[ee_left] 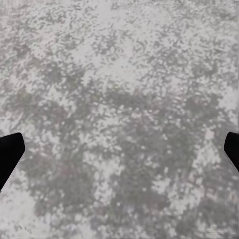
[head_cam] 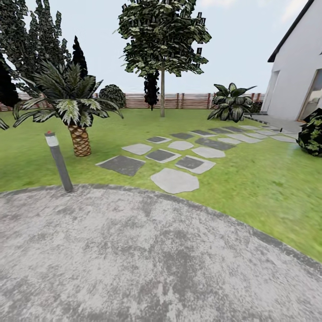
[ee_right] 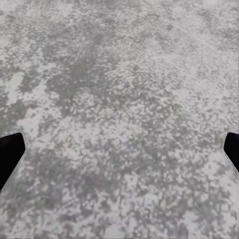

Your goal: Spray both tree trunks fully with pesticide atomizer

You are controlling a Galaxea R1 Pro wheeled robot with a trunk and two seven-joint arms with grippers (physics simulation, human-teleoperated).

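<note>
Closest to us is a grey speckled paved pad (head_cam: 134, 259) with a curved edge, taking up the near part of the head view. Both wrist cams look straight at that same paving. The left claw (ee_left: 119, 152) has its dark fingertips (ee_left: 10, 152) parked at opposite edges of the shot, spread wide with nothing between them, so it's released. Same for the right claw (ee_right: 119, 152): fingertips (ee_right: 10, 152) far apart, nothing in it.

At the pad's left edge stands a grey bollard lamp (head_cam: 58, 161), leaning a bit, with a red dot on top. Past it the lawn (head_cam: 250, 188) starts. Stepping stones (head_cam: 175, 180), light and dark, trail off toward the right and the white house (head_cam: 295, 71). A stubby palm (head_cam: 71, 107) sits left, behind the lamp. A dark bush (head_cam: 311, 132) is by the house.

Farther back are a thin-trunked leafy tree (head_cam: 162, 40), a broad-leaf plant (head_cam: 231, 103), and the slatted wooden fence (head_cam: 188, 100) closing off the garden. Dark conifers (head_cam: 36, 40) stand far left.

We can't spot the atomizer anywhere here.
</note>
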